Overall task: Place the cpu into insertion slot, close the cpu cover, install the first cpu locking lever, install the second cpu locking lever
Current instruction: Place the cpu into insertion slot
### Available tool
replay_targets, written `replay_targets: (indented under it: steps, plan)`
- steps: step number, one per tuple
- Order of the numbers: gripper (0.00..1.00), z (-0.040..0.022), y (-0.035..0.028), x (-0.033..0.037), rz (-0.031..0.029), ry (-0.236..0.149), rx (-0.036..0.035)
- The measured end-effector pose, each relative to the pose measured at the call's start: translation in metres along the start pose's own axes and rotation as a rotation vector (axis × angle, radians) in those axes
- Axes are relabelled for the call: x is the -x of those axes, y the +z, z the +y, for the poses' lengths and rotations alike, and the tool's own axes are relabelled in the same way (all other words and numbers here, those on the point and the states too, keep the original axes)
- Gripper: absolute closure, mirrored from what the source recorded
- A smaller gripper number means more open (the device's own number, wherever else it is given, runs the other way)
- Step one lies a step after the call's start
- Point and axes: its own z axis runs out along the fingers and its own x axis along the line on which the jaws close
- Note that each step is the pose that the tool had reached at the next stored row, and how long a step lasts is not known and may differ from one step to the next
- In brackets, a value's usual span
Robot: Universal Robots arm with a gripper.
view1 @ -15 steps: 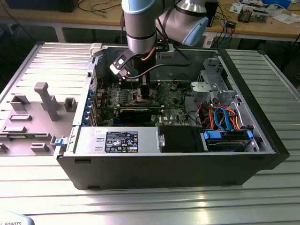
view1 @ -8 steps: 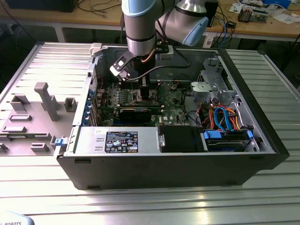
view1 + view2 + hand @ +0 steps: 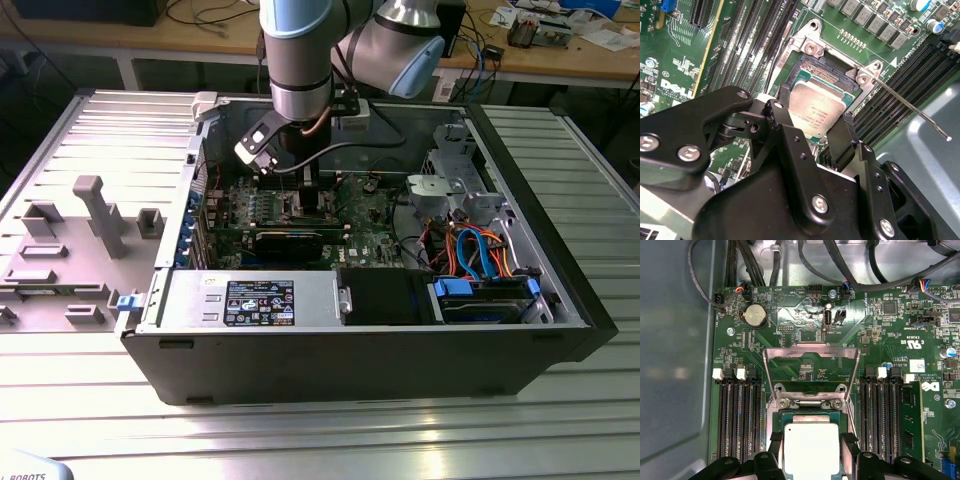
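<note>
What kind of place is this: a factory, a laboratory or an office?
Probably a robotics lab or workshop: the gripper holds the cpu inside an open computer case on a ribbed metal table, with a cable-strewn wooden bench behind.

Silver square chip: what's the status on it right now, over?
Gripper jaws closed on flat silver-grey square cpu, at the dark square insertion slot. Silvery metal-frame cpu cover raised open. Nothing in the way.

cpu [image 3: 810, 450]: cut off by picture edge, first wrist view | insertion slot [image 3: 815, 62]: mostly hidden under cpu and fingers [image 3: 842, 142]
</note>
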Motion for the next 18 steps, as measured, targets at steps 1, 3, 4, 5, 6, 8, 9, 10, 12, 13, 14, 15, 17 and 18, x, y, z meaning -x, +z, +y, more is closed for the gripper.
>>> replay_targets:
  steps: [1,3,4,5,6,8,9,10,12,13,14,15,17,18]
  plan:
    - [0.46,0.0,0.0004,0.0,-0.0002,0.0,-0.0001]
    - [0.46,-0.0001,0.0013,0.0001,-0.0002,0.0,-0.0002]
    - [0.46,-0.0002,0.0019,0.0,-0.0002,0.0,-0.0001]
    - [0.46,-0.0003,0.0024,0.0,-0.0002,0.0,-0.0001]
    - [0.46,-0.0003,0.0031,0.0001,-0.0003,0.0,-0.0002]
    - [0.46,-0.0005,0.0046,0.0001,-0.0003,0.0,-0.0002]
    - [0.46,-0.0006,0.005,0.0001,-0.0003,0.0,-0.0002]
    - [0.46,-0.0006,0.0053,0.0002,-0.0003,0.0,-0.0002]
    - [0.46,-0.001,0.006,0.0002,-0.0004,0.0,-0.0002]
    - [0.46,-0.001,0.006,0.0002,-0.0004,0.0,-0.0002]
    - [0.46,-0.0013,0.0062,0.0002,-0.0003,0.0,-0.0002]
    - [0.46,-0.0018,0.0065,0.0002,-0.0003,0.0,-0.0002]
    - [0.46,-0.0018,0.0066,0.0002,-0.0002,0.0,-0.0001]
    - [0.46,-0.0018,0.0068,0.0002,-0.0002,0.0,-0.0001]
